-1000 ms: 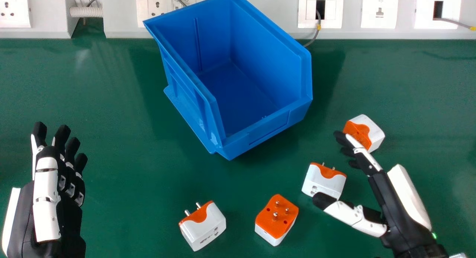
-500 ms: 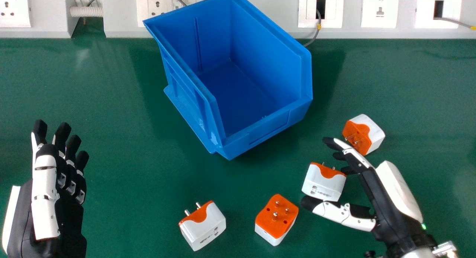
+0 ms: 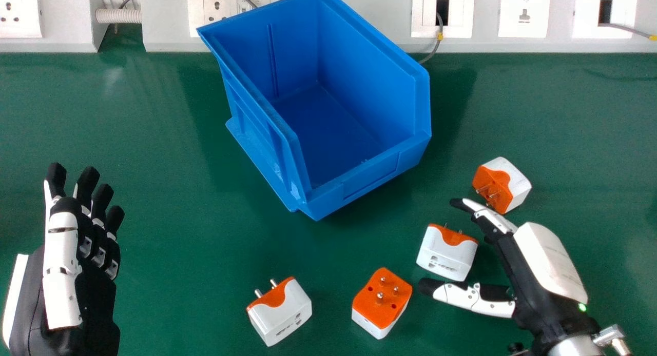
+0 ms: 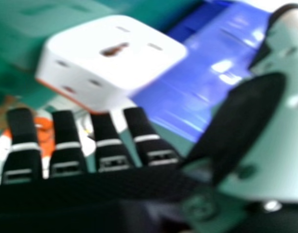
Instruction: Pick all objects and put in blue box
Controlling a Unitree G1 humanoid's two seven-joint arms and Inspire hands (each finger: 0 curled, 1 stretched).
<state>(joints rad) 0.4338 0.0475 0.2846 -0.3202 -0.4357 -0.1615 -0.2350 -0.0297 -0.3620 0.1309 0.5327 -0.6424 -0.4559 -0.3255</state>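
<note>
White plastic w/ an orange pin face: the nearest adapter (image 3: 445, 253) lies on the green table (image 3: 154, 166), in the gap btwn thumb and fingers of the robot's R hand (image 3: 536, 287), and that hand's open, nothing gripped. Prob. light, stiff, slick-sided, not esp. fragile, tho those pins could snag a finger. Best hold looks like the white flanks, pins kept free; that'd prob. need a bit of wrist turn.

Now the edges: an upper adapter (image 3: 513, 184) sits just by the fingertips, easy to nudge. A middle adapter (image 3: 381, 303) is near the thumb tip, so any sweep L at table ht risks a bump. Leftmost adapter (image 3: 282, 312) is well apart, as is the L hand (image 3: 95, 294), fingers extended, over at far L.

Room to move? Fwd and L, toward the blue box (image 3: 369, 175); its front wall dips low, sides stand taller. Needs a lift over that lip ASAP after the grip, w/ care near the R corner.
</note>
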